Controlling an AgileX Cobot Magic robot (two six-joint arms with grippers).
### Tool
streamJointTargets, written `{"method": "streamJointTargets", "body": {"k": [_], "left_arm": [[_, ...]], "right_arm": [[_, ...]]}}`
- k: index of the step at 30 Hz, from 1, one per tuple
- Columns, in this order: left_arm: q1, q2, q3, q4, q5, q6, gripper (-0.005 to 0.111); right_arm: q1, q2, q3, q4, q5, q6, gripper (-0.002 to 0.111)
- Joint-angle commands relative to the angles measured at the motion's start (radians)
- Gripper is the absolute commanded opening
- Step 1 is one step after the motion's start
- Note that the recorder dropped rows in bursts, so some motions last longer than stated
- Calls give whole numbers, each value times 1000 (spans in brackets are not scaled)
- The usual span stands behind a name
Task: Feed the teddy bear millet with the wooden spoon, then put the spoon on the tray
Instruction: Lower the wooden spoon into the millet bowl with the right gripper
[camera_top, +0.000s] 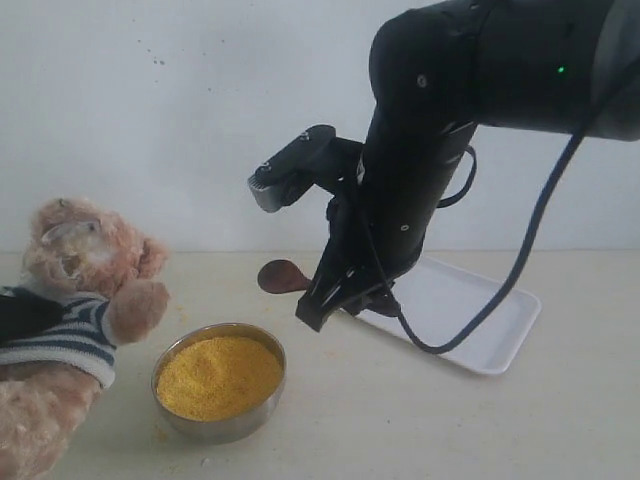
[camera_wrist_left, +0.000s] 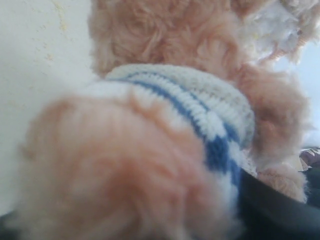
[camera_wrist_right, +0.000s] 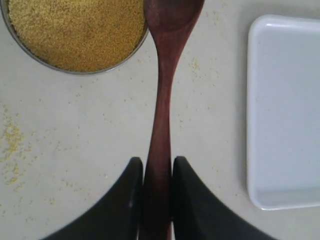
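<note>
Right pincer (camera_wrist_right: 157, 165) clenched on thin handle of dark reddish wooden spoon (camera_wrist_right: 162, 95). Spoon head empty, aloft beside round metal bowl (camera_top: 220, 428) of yellow millet (camera_top: 218, 375).
Left pincer: can't tell, fuzzy striped-shirt teddy bear (camera_wrist_left: 150, 150) fills view.
Risk: handle pivots in grip mid-scoop, grains spill on surface (camera_top: 400, 420); head snags rim, shoves bowl.

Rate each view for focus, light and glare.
Left wrist view: teddy bear fills the frame, its nearest fur blurred, the striped shirt only slightly sharper. Right wrist view: sharp, wooden spoon and millet crisp, tray bright and nearly washed out. Exterior view: soft even light, only faint shadows.
</note>
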Motion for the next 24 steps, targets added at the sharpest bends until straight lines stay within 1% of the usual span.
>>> {"method": "streamJointTargets", "body": {"k": [1,5,8,12,15,17,18,21,22,24], "left_arm": [[1,46,-35,-19,15,-31,4],[1,127,-81,-19,23,-125,4],[1,189,-118,-19,81,-181,4],[1,260,-166,-19,174,-183,4],[1,289,-193,-19,190,-185,4],[1,306,-207,-19,202,-192,4],[1,308,-211,-19,207,-192,4],[1,308,-213,-19,211,-192,4],[1,308,-213,-19,211,-192,4],[1,308,-213,-19,211,-192,4]], "right_arm": [[1,7,-6,14,-66,-34,0],[1,10,-6,32,-68,-125,0],[1,29,-6,14,-107,-127,0],[10,53,-6,16,-147,-127,0],[43,67,-6,1,-181,-145,0],[91,91,-6,-103,-207,-152,0],[122,116,-6,-205,-200,-122,0],[177,163,-6,-307,-132,-93,0],[200,179,-6,-350,-123,-53,0],[217,181,-6,-360,-142,0,0]]}}
